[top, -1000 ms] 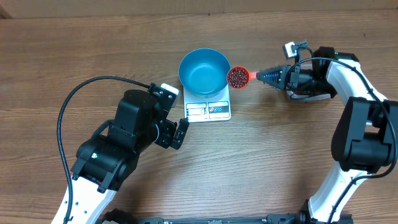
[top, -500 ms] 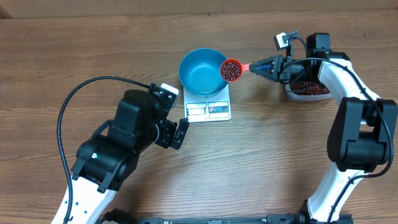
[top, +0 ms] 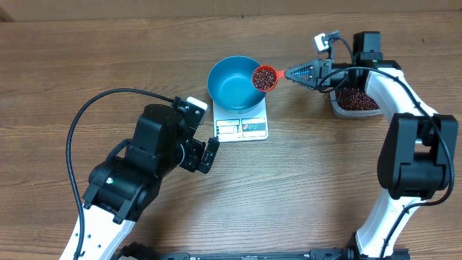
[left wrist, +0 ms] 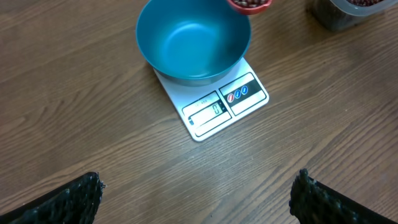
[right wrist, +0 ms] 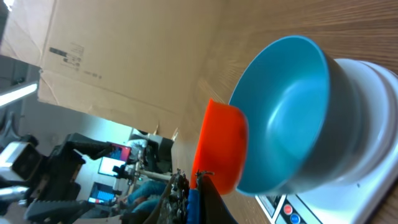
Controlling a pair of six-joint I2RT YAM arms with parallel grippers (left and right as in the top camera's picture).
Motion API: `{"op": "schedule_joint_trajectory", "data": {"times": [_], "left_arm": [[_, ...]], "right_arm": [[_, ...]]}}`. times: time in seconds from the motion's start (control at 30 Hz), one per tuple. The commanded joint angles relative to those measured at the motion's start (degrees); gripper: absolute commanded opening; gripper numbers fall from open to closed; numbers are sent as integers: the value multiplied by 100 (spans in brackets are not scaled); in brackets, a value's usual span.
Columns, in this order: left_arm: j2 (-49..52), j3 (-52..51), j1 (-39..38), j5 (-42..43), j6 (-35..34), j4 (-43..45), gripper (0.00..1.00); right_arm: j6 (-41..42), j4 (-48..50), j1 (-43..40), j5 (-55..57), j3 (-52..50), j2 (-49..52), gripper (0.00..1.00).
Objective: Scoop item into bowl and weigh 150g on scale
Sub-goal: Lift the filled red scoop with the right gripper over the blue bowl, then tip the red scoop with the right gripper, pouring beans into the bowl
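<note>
The blue bowl (top: 232, 85) stands on the white scale (top: 243, 129) in the middle of the table, and its inside shows only bare blue. A red scoop (top: 264, 78) full of dark red beans hangs over the bowl's right rim. My right gripper (top: 298, 74) is shut on the scoop's handle. In the right wrist view the scoop (right wrist: 222, 148) sits just left of the bowl (right wrist: 286, 106). My left gripper (top: 209, 155) stands open below and left of the scale. In the left wrist view its fingers (left wrist: 79, 198) frame bare wood, with the bowl (left wrist: 193, 40) and scale (left wrist: 225, 104) ahead.
A clear container (top: 355, 101) holding more beans sits at the right, under my right arm. A black cable (top: 94, 108) loops over the table left of my left arm. Cardboard stands behind the table in the right wrist view.
My right gripper has carried the filled scoop leftward, from right of the bowl to over its right rim. The left arm has not moved.
</note>
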Motion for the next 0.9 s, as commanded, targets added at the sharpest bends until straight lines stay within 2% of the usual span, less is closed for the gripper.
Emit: {"op": "schedule_joint_trajectory", "data": {"times": [0.0, 0.27, 0.53, 0.87], "left_arm": [[-33, -20, -37, -37, -35, 2, 100], [-33, -20, -37, -37, -35, 2, 100], [-33, -20, -37, -37, -35, 2, 100], [-33, -20, -37, -37, -35, 2, 100]], "right_arm": [[619, 310, 271, 210, 52, 68, 4], [909, 809, 651, 627, 52, 68, 4], [898, 833, 798, 1738, 52, 68, 4], [295, 1091, 909, 2006, 52, 68, 4]]}}
